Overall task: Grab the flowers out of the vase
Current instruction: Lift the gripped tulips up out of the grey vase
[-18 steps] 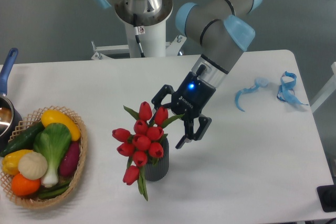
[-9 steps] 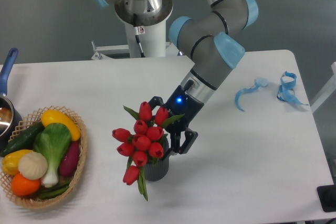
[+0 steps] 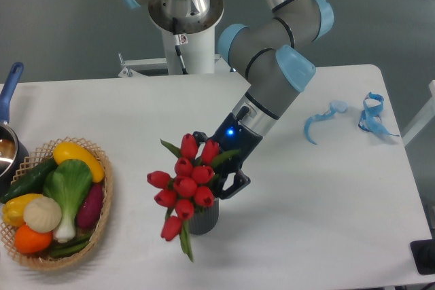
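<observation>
The flowers (image 3: 185, 185), a bunch of red tulip buds with green stems and leaves, stand in the small dark grey ribbed vase (image 3: 203, 216) near the middle of the table. The bunch leans to the left over the vase's rim. My gripper (image 3: 216, 169) comes in from the upper right and sits right against the bouquet, just above the vase's mouth. Its jaws look spread, one finger (image 3: 235, 184) to the right of the buds and the other behind them near the top bud. The fingertips are partly hidden by the buds.
A wicker basket (image 3: 102, 215) of vegetables sits at the left edge. A pot with a blue handle (image 3: 9, 86) is at the far left. Blue ribbon scraps (image 3: 370, 115) lie at the back right. The arm's base (image 3: 183, 25) stands behind the table.
My gripper has moved down and left from beside the bouquet to right against it. The buds have shifted slightly.
</observation>
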You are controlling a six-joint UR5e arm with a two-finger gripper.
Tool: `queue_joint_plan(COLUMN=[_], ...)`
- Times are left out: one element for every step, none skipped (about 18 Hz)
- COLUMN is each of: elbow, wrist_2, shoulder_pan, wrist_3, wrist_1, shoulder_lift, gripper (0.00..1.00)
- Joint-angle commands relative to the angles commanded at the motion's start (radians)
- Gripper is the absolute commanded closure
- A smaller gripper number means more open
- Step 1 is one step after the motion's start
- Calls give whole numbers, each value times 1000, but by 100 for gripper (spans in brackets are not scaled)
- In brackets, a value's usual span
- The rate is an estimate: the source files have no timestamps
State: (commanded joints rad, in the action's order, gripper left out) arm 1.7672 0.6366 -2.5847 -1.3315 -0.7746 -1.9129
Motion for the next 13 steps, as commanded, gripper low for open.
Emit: queue_joint_plan(elbow=[-2,-3,-5,-6,-6,-5,-6,-11,-18,-24,-35,-49,-63], wrist_2=[-2,-8,-14,-23,-29,-32,-34,-37,-41,-44,-45,-45,-45], shoulder_pan=[0,-2,-3,-5,-5,-5,-5,-5,-5,-5,-6,-6,-6], wrist_3=[2,9,24,35,43,51,67,95,124,150,179,216,253], wrist_1=[0,0,0,0,0,0,0,0,0,0,0,0,0], shoulder_lift=[0,2,2,2,9,20,35,49,60,70,89,98,106], gripper=[71,72,72,72,72,72,72,72,72,72,72,72,72])
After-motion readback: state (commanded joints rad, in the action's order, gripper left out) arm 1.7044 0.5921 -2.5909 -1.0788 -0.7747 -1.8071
